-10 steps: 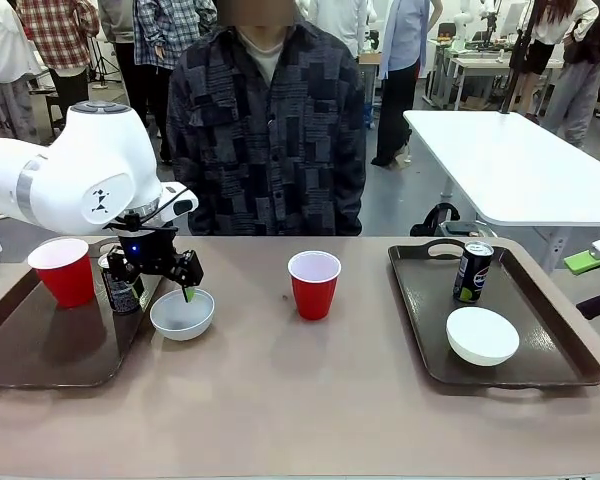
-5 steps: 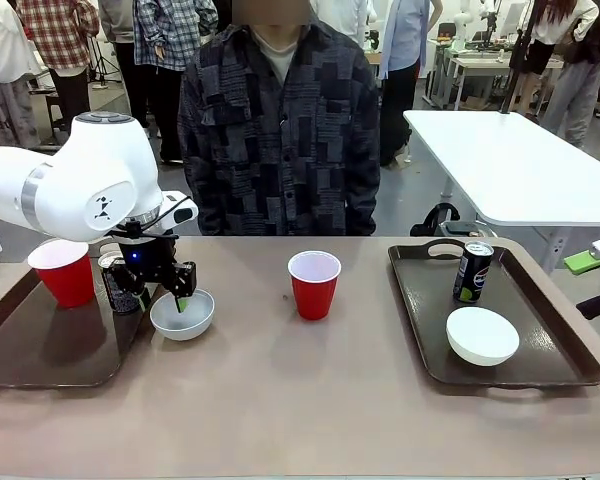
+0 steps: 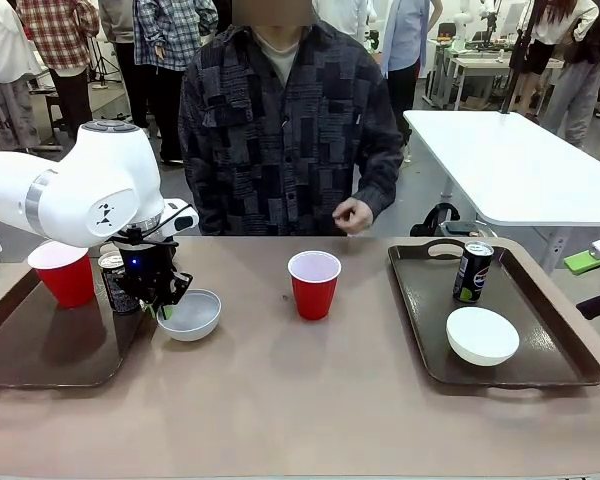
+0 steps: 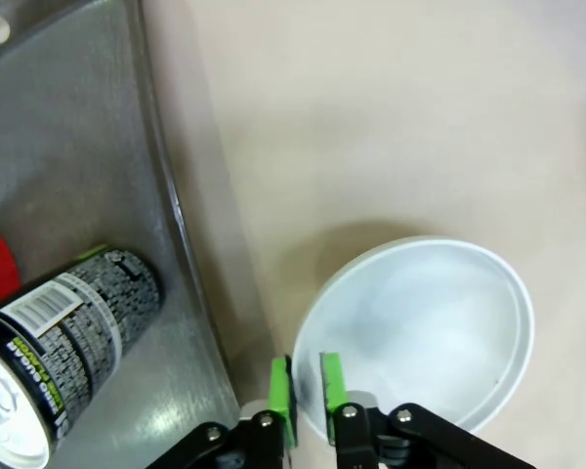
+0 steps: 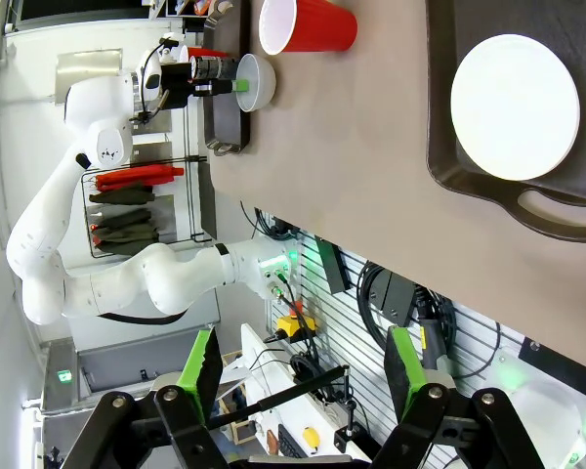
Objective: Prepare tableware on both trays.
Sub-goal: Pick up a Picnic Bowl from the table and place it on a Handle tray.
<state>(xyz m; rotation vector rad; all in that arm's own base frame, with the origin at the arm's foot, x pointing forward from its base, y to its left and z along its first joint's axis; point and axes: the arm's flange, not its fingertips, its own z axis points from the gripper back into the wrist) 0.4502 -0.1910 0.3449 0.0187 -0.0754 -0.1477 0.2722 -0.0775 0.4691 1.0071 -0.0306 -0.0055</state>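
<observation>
My left gripper [image 3: 164,306] is shut on the near-left rim of a small white bowl [image 3: 192,315], just right of the left tray [image 3: 40,352]. In the left wrist view the green pads [image 4: 281,390] pinch that bowl's [image 4: 425,322] rim. A red cup [image 3: 63,272] and a black can [image 3: 114,282] stand on the left tray. Another red cup [image 3: 314,284] stands mid-table. The right tray [image 3: 420,300] holds a Pepsi can [image 3: 473,272] and a white bowl [image 3: 482,335]. My right gripper [image 5: 301,376] hangs open off the table, right of that tray.
A person stands at the far side with a hand [image 3: 352,215] raised over the table's far edge. In the left wrist view the black can [image 4: 68,332] lies close to my fingers, on the left tray [image 4: 78,147]. A red cup and a white bowl stand between the trays.
My left gripper slid to the bowl's left rim and closed on it; the bowl shifted slightly right and tipped. The person's hand came into view.
</observation>
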